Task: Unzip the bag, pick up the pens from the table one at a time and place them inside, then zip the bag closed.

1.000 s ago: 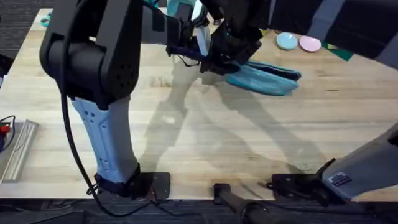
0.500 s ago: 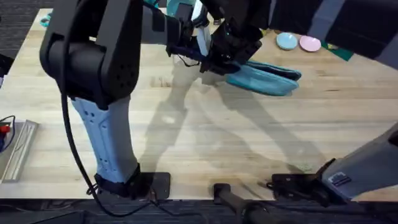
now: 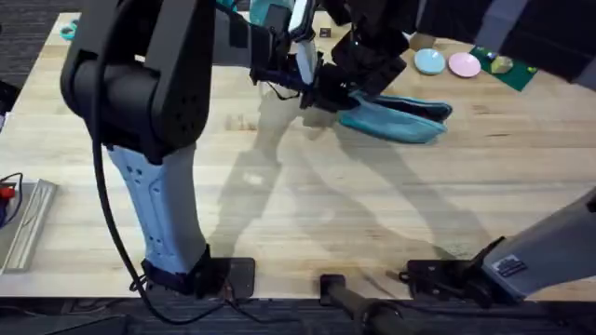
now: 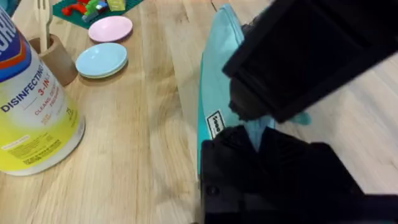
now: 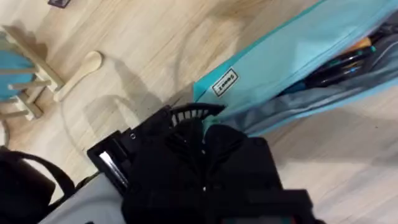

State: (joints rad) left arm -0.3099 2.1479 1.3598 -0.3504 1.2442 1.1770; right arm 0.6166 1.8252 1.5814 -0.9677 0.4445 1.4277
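The bag (image 3: 399,117) lies on the table (image 3: 372,205) toward 1 o'clock from the table's middle, its length running roughly from 9 to 3 o'clock. Both my pincers meet at its 9 o'clock end. My left pincer (image 3: 315,91) sits right against that end, and my right pincer (image 3: 350,86) hangs over the bag just beside it, at its 3 o'clock side. Dark housings cover both tips, so I cannot tell whether either pincer, though shut, is holding the fabric.

From my right wrist, the bag (image 5: 292,56) gapes open along its zipper. Inside the slit lie slim dark pens (image 5: 339,62) with a touch of orange among them; how many there are I cannot tell. A small white label (image 5: 225,82) is sewn on the bag's outer face near the end where my pincers are.

At 1 o'clock from the bag stand a light-blue dish (image 3: 429,61) and, touching it, a pink dish (image 3: 463,65); I see nothing in either. From my left wrist, a yellow wipes canister (image 4: 31,118) stands upright on the table well apart from the bag, and just behind it a brown cup (image 4: 55,57) holds a pale fork (image 4: 42,18) upright. A wooden spoon (image 5: 78,74) lies flat on the table, apart from the bag.
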